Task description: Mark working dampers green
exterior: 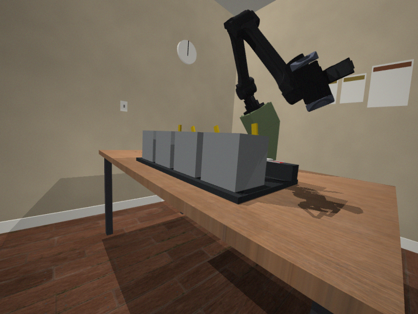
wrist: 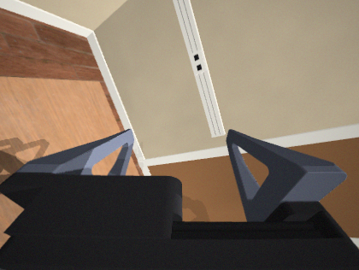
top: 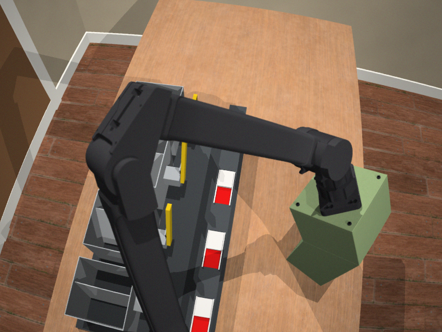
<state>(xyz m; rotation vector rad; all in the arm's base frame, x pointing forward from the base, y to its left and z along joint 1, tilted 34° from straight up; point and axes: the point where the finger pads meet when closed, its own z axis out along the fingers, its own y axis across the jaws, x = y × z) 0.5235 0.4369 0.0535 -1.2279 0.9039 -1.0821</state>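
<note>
Four grey box dampers (exterior: 221, 162) (top: 100, 292) stand in a row on a dark base. Their yellow levers (exterior: 254, 128) (top: 168, 224) stick up on the slider side; in the exterior view the two middle ones lean slightly. Three status sliders show in the top view, each with a white cover (top: 215, 240) beside a red field (top: 211, 258); the slider toward the far end is hidden behind the arm. The arm also hides parts of the dampers. My gripper (exterior: 312, 82) (wrist: 179, 134) is open and empty, high above the table beyond the near end of the row.
The green arm pedestal (top: 328, 242) (exterior: 266, 128) stands on the slider side of the base. The dark base (top: 192, 185) (exterior: 243, 198) has a raised slider rail. The wrist view shows the table edge, walls and floor, with no damper.
</note>
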